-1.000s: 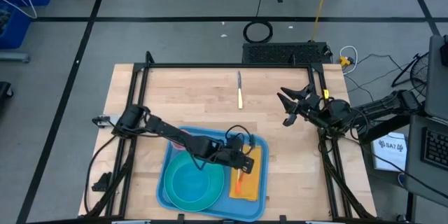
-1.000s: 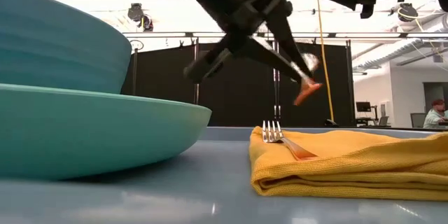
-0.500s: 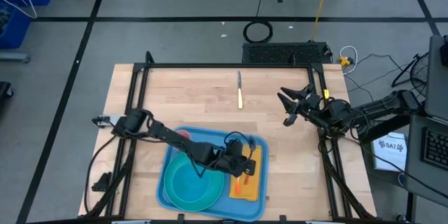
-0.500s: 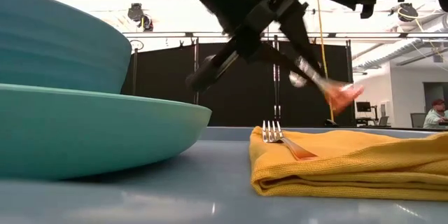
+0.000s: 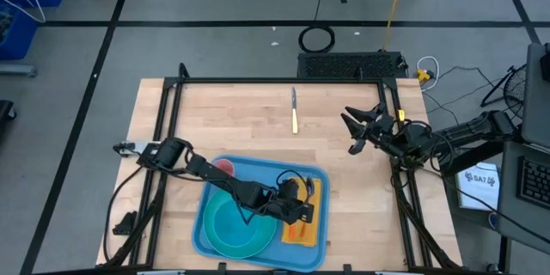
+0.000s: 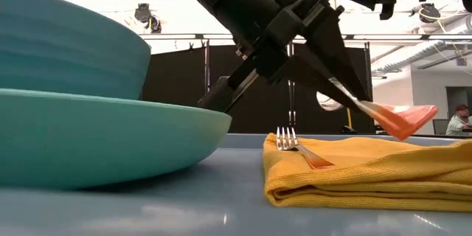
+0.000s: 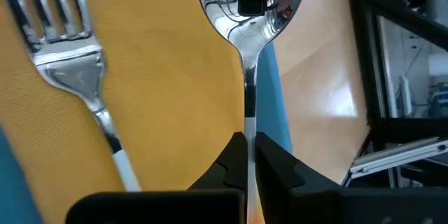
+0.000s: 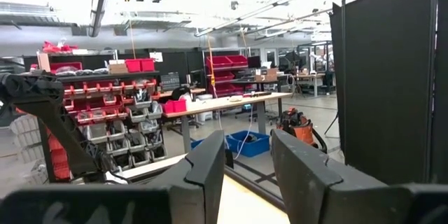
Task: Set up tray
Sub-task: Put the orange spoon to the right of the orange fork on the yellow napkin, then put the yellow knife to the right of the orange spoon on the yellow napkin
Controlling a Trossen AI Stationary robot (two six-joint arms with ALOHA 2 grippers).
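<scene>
The light-blue tray (image 5: 320, 242) lies at the near middle of the wooden table (image 5: 241, 120). On it a teal plate (image 5: 232, 228) sits left and an orange-yellow napkin (image 5: 311, 215) right, with a fork (image 6: 295, 146) lying on the napkin. The left gripper (image 5: 302, 212) hangs over the napkin, fingers clamped on a spoon (image 7: 250, 14). The right gripper (image 5: 359, 129) waits at the table's right edge, fingers apart. A knife (image 5: 294, 110) lies far.

teal plate (image 5: 234, 226), napkin (image 5: 308, 215), fork (image 7: 73, 70), knife (image 5: 294, 110)
</scene>
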